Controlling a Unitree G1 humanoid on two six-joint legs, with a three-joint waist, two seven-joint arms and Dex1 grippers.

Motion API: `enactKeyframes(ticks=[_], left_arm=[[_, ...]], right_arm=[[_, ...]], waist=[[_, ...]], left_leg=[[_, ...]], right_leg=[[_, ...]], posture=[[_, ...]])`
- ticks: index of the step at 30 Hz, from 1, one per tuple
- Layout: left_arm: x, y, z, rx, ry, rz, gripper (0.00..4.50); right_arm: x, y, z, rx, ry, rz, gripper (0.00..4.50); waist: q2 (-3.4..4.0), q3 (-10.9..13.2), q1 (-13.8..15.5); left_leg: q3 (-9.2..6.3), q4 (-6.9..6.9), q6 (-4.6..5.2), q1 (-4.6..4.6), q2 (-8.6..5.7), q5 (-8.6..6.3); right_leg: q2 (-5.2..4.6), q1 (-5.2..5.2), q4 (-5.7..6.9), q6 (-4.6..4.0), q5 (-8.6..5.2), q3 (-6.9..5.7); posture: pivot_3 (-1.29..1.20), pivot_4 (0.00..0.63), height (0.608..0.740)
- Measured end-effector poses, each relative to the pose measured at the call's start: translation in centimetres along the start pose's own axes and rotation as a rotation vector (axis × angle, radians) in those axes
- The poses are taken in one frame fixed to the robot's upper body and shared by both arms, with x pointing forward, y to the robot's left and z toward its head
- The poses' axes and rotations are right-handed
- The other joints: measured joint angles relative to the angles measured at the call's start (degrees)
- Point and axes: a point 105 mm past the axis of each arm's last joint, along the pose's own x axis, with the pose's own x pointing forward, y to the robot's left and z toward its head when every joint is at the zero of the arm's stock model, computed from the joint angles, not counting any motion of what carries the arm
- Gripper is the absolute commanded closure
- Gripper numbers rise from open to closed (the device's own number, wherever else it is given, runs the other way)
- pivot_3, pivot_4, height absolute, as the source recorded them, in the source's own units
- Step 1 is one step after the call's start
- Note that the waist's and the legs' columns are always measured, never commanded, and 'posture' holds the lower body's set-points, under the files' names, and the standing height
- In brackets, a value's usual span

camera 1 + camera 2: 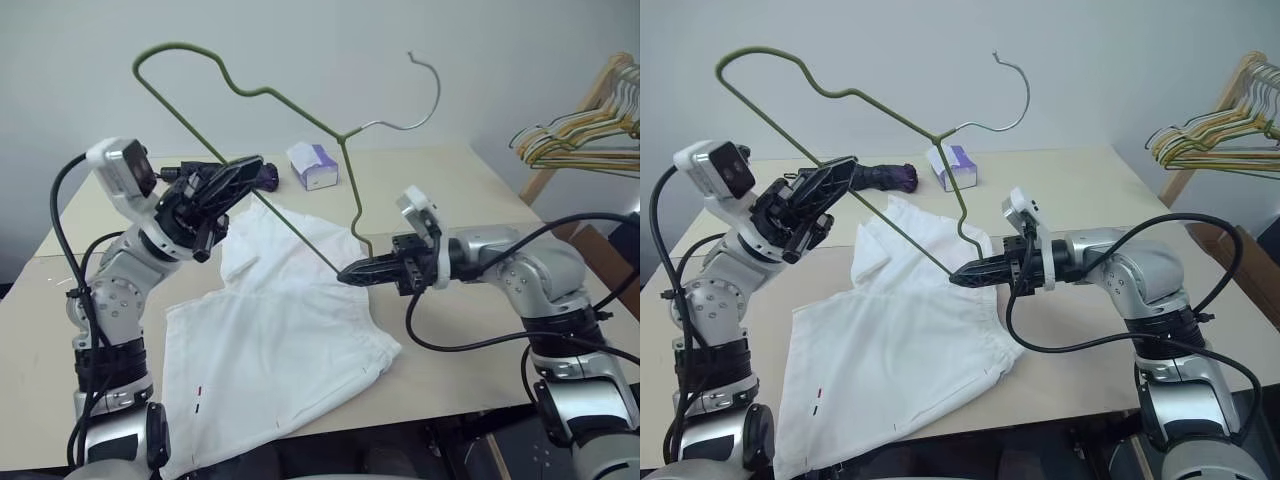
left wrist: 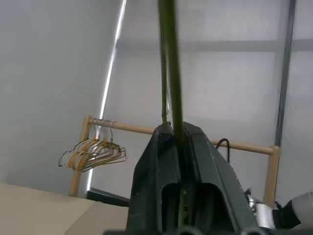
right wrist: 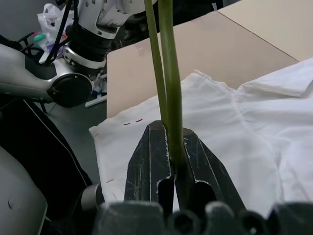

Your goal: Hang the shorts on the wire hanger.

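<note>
Shorts lie flat on the table, not yet threaded. Both grippers clamp the wire hanger aloft — right gripper on its corner, left gripper on the long bar. Release one end only — then lower it toward a leg opening.

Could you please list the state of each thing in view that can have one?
wire hanger: held up off the table, tilted, olive-green coated with a bare metal hook.
shorts: lying flat on the table, not on the hanger.
left gripper: jaws shut on the hanger's wire.
right gripper: jaws shut on the hanger's wire.
tissue box: resting on the table.
coloured hangers: hanging bunched on the wooden rack.
</note>
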Motion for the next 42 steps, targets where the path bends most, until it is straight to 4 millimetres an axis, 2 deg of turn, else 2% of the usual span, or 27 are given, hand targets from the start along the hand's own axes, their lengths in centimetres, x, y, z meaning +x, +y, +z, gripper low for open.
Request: enactKeyframes(ticks=[3,7,9,10,11,13,17,19,21,23,25,29,32,36,42], left_arm=[[-0.1,0.4,-2.2,-0.032,0.071,0.038,2.47],[-0.7,1.3,-3.0,-0.023,0.136,0.114,1.19],[-1.8,1.8,-4.0,-0.008,0.214,0.172,0.54],[-3.1,2.4,-5.0,0.006,0.299,0.233,0.18],[-4.3,2.9,-5.8,0.008,0.36,0.282,0.04],[-6.4,3.5,-7.1,0.023,0.479,0.364,0.04],[-8.3,3.9,-8.7,0.123,0.716,0.393,0.04],[-8.7,3.7,-9.0,0.154,0.782,0.375,0.04],[-8.1,3.1,-9.5,0.171,0.802,0.31,0.04],[-7.9,2.6,-9.8,0.191,0.84,0.262,0.04],[-8.0,2.6,-10.0,0.204,0.87,0.244,0.04],[-7.7,2.2,-10.4,0.208,0.89,0.198,0.04],[-7.5,2.0,-10.4,0.21,0.889,0.182,0.04],[-7.3,1.8,-10.3,0.219,0.89,0.167,0.04],[-7.5,1.8,-10.5,0.213,0.895,0.173,0.04]], right_arm=[[0.1,-0.4,0.3,0.001,-0.027,-0.033,4.5],[-1.3,-0.7,1.9,-0.003,-0.112,-0.107,4.5],[-2.3,-0.6,1.8,0.028,-0.128,-0.144,4.5],[-3.6,-0.6,1.1,0.075,-0.12,-0.19,4.5],[-4.6,-0.7,0.3,0.115,-0.105,-0.232,4.5],[-6.7,-0.4,-1.8,0.217,-0.058,-0.306,4.5],[-10.9,2.3,-8.7,0.499,0.131,-0.435,4.5],[-11.8,3.3,-10.7,0.608,0.172,-0.453,4.5],[-12.6,4.5,-11.5,0.683,0.192,-0.434,4.5],[-14.3,5.7,-12.2,0.795,0.207,-0.425,4.5],[-15.6,6.0,-12.9,0.872,0.21,-0.439,4.5],[-16.8,6.3,-15.9,0.985,0.266,-0.452,4.5],[-16.8,6.3,-17.0,1.013,0.301,-0.438,4.5],[-16.6,5.4,-16.2,0.97,0.31,-0.419,4.5],[-15.4,4.7,-16.1,0.93,0.313,-0.367,4.5]], waist=[[0.0,0.0,0.1],[0.0,0.0,0.05],[0.01,0.0,0.03],[0.01,0.0,0.05],[0.01,0.0,0.11],[0.02,0.02,0.32],[0.01,0.02,1.31],[0.07,0.05,0.97],[0.17,0.08,0.56],[0.17,0.09,0.25],[0.16,0.08,-0.21],[0.14,0.08,-0.52],[0.15,0.09,-0.43],[0.16,0.09,-0.33],[0.15,0.09,0.24]], left_leg=[[0.0,0.0,0.0,-0.04,0.0,0.0],[0.0,-0.02,0.0,-0.06,0.0,0.0],[0.01,-0.07,0.0,-0.04,0.01,0.0],[0.02,-0.08,0.0,-0.04,0.01,-0.01],[0.02,-0.1,0.0,-0.04,0.01,-0.01],[0.02,-0.1,0.0,-0.08,0.02,-0.01],[0.04,-0.1,0.01,-0.12,0.04,-0.03],[0.09,-0.09,0.01,-0.04,0.05,-0.03],[0.08,-0.05,0.02,0.01,0.05,-0.03],[0.08,-0.05,0.02,0.1,0.05,-0.03],[0.08,-0.06,0.02,0.11,0.06,-0.03],[0.09,-0.06,0.03,0.06,0.05,-0.04],[0.09,-0.06,0.03,0.06,0.05,-0.04],[0.09,-0.05,0.03,0.1,0.05,-0.04],[0.07,-0.05,0.04,0.02,0.06,-0.04]], right_leg=[[0.0,-0.03,0.0,0.0,0.0,0.0],[0.0,-0.07,-0.01,0.0,0.0,0.0],[0.01,-0.06,-0.03,0.0,0.0,-0.01],[0.01,-0.06,-0.03,-0.01,-0.01,-0.01],[0.01,-0.07,-0.05,-0.02,-0.01,-0.01],[0.0,-0.11,-0.07,-0.02,-0.02,-0.02],[-0.01,-0.13,-0.12,-0.04,-0.04,-0.03],[0.0,-0.13,-0.08,-0.07,-0.06,0.04],[0.01,-0.07,-0.06,-0.09,-0.08,0.08],[0.01,-0.02,-0.07,-0.2,-0.17,0.09],[0.02,-0.02,-0.07,-0.19,-0.16,0.11],[0.03,-0.07,-0.07,-0.02,-0.09,0.16],[0.03,-0.09,-0.06,-0.01,-0.09,0.16],[0.04,-0.06,-0.04,0.31,-0.28,0.16],[0.07,-0.09,-0.07,0.02,-0.1,0.16]], posture=[[0.01,0.0,0.74],[0.0,0.0,0.74],[0.0,0.0,0.74],[0.0,0.0,0.74],[-0.01,0.0,0.74],[-0.01,0.0,0.74],[-0.03,0.0,0.74],[-0.03,0.0,0.74],[-0.04,0.0,0.74],[-0.04,0.0,0.74],[-0.04,0.0,0.74],[-0.03,0.0,0.74],[-0.02,0.0,0.74],[-0.01,0.0,0.74],[0.0,0.0,0.74]])
